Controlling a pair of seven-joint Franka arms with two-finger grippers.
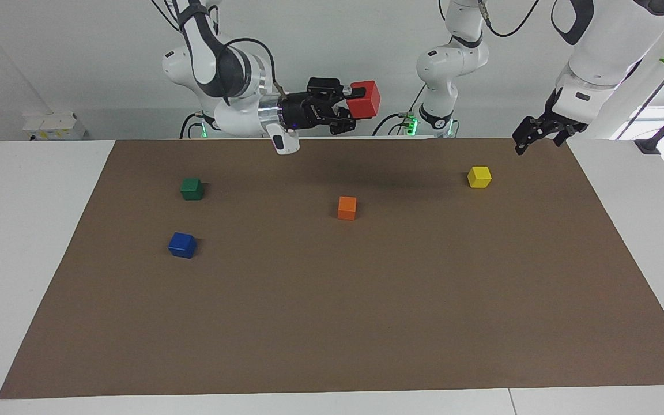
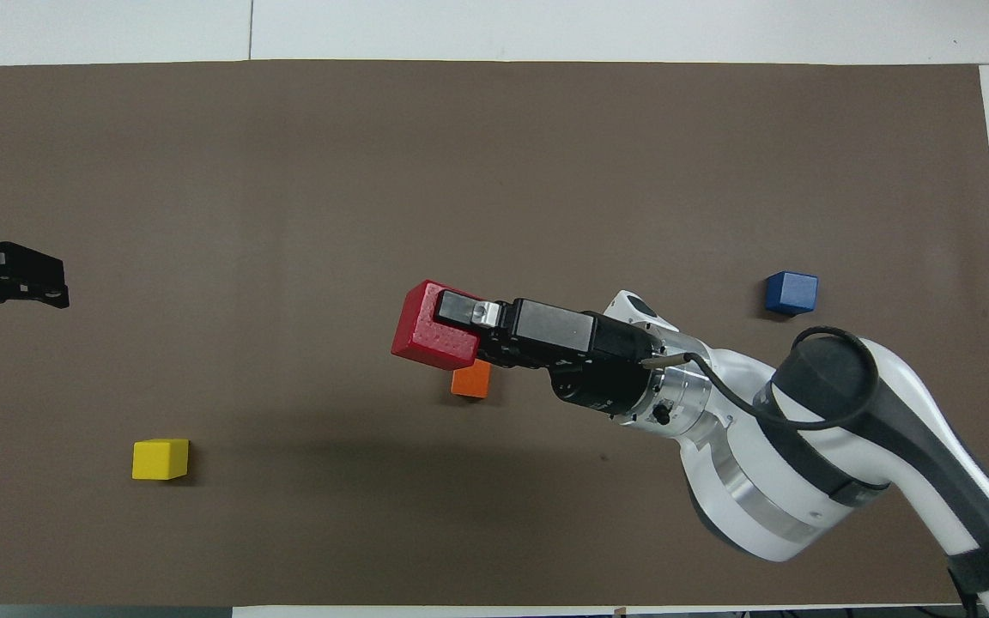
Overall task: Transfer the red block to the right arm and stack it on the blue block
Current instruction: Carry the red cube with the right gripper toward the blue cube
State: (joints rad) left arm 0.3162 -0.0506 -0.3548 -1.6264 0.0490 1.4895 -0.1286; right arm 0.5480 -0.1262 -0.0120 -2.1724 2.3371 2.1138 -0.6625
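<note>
My right gripper (image 1: 357, 102) is shut on the red block (image 1: 365, 99) and holds it high in the air over the middle of the brown mat. In the overhead view the red block (image 2: 433, 328) in my right gripper (image 2: 453, 316) hangs over the orange cube. The blue block (image 1: 183, 245) sits alone on the mat toward the right arm's end, also seen in the overhead view (image 2: 791, 292). My left gripper (image 1: 531, 137) is empty and waits raised over the mat's edge at the left arm's end; it also shows in the overhead view (image 2: 18, 283).
An orange cube (image 1: 347, 207) sits mid-mat. A green cube (image 1: 192, 188) sits nearer to the robots than the blue block. A yellow cube (image 1: 479, 177) sits toward the left arm's end. The brown mat (image 1: 366, 323) covers a white table.
</note>
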